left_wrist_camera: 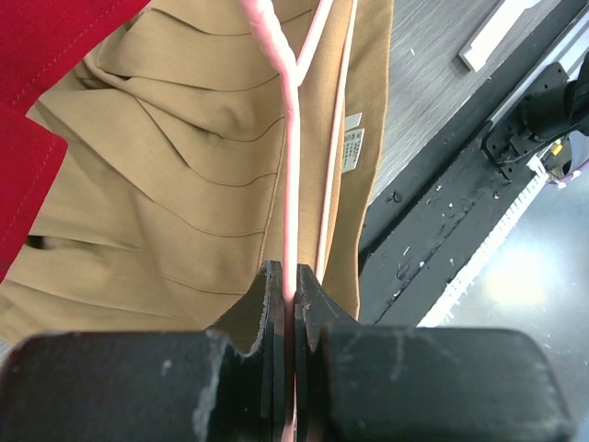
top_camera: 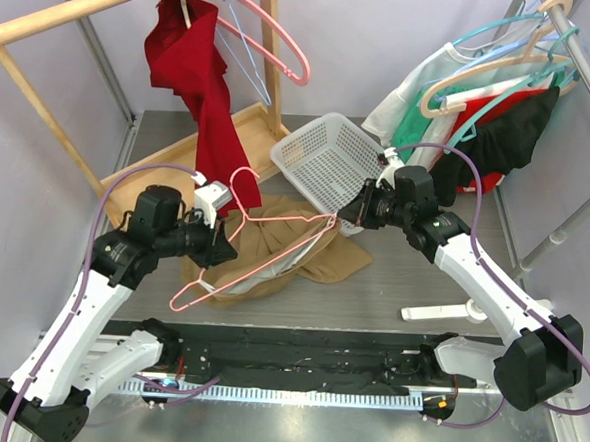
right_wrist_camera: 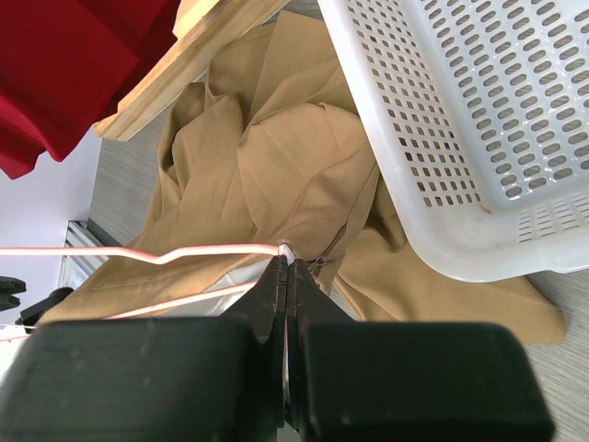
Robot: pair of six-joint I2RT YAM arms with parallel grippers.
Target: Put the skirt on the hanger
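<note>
The skirt (top_camera: 345, 260) is on the hanger (top_camera: 285, 218). Its waist is held up off the worktop (top_camera: 412, 278) just in front of the basket (top_camera: 329, 158), hanging by its loops from the pink wire frame. I cannot tell whether any wire sits inside the waistband. Threading looks done, and hanging up still to do. Both arms reach inward in front of the basket. The left gripper (left_wrist_camera: 294, 276) has its fingers pinching the wire below the hook. The right gripper (right_wrist_camera: 287, 272) has its fingers pressed together on the frame's corner nearest the basket.
</note>
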